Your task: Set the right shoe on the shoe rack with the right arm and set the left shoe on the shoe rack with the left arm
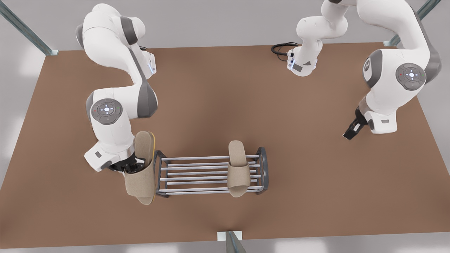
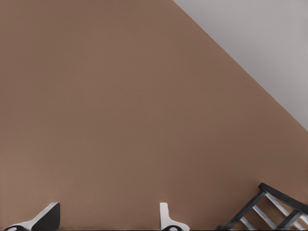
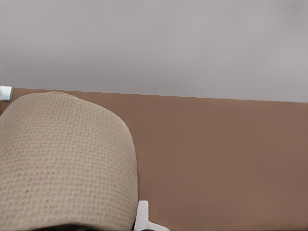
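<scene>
The shoe rack point(image 1: 211, 174) stands on the brown bench point(image 1: 246, 105), near the bench's front edge in the front view, and serves as the reference point here.

Front view: one beige slipper point(image 1: 238, 168) lies across the silver bars of the shoe rack, toward its end on the front view's right, with its toe overhanging the front bar. A second beige slipper point(image 1: 142, 168) is held just beside the rack's dark arched end on the front view's left, raised and tilted, sole turned toward the rack.

Right wrist view: the woven upper of the held slipper point(image 3: 65, 161) sits directly in front of the camera, so the right gripper point(image 1: 130, 165) is the one at that end of the rack. Its fingers pinch the slipper. One light fingertip point(image 3: 143, 216) shows beside the fabric.

Left wrist view: the left gripper point(image 2: 108, 221) has its fingers point(image 2: 166, 216) spread with bare bench between them, and a corner of the shoe rack point(image 2: 269, 209) shows at the frame edge. In the front view the left gripper point(image 1: 355, 128) hangs well apart from the rack on the front view's right, above the bench.

A black cable point(image 1: 283, 47) lies coiled at the far bench edge, well behind the rack. Metal frame posts point(image 1: 24, 30) stand at the bench corners.
</scene>
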You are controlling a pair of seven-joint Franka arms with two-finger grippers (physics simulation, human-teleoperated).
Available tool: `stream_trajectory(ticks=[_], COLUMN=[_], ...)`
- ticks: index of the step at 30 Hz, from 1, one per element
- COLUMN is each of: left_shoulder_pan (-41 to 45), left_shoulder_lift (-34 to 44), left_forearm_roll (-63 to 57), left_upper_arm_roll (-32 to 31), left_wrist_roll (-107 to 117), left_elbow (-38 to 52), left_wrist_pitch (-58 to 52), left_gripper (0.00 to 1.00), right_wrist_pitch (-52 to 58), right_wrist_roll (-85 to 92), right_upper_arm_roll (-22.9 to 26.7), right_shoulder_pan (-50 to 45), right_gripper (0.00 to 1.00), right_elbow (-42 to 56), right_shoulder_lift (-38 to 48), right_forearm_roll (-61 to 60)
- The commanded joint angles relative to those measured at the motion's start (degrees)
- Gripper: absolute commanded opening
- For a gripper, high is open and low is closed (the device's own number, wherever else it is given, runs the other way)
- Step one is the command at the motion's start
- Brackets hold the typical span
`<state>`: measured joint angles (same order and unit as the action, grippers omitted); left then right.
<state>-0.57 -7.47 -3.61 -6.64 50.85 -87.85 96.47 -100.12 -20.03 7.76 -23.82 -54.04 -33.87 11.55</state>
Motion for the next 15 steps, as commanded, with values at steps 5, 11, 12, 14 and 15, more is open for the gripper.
stream_trajectory(ticks=[5, 11, 12, 14, 15], left_shoulder_pan=[-1.45, -1.10, -1.19, -1.18, -1.19], left_shoulder_lift=[-1.14, -1.14, -1.23, -1.23, -1.58], left_forearm_roll=[6.60, 6.60, 6.42, 6.42, 6.42], left_upper_arm_roll=[0.49, 0.40, 0.40, 0.31, 0.40], left_wrist_roll=[-46.54, -46.19, -46.19, -46.19, -46.10], left_elbow=[1.72, 1.89, 1.89, 1.89, 1.89], left_wrist_pitch=[1.44, 0.21, 0.30, 0.21, 0.30], left_gripper=[1.00, 1.00, 1.00, 1.00, 1.00], right_wrist_pitch=[-13.87, -22.32, -18.63, -18.18, -18.71], right_wrist_roll=[-57.57, -57.05, -53.63, -45.21, -40.70], right_upper_arm_roll=[0.59, -1.78, -4.86, -5.12, -5.12], right_shoulder_pan=[-5.98, -10.28, -9.93, -9.32, -9.32], right_gripper=[0.21, 0.21, 0.21, 0.21, 0.21], right_elbow=[0.07, -0.37, -0.46, -0.98, -1.69], right_shoulder_lift=[-0.40, -4.54, -4.01, -4.27, -4.62], right_forearm_roll=[0.84, 0.49, 0.31, -0.83, -0.92])
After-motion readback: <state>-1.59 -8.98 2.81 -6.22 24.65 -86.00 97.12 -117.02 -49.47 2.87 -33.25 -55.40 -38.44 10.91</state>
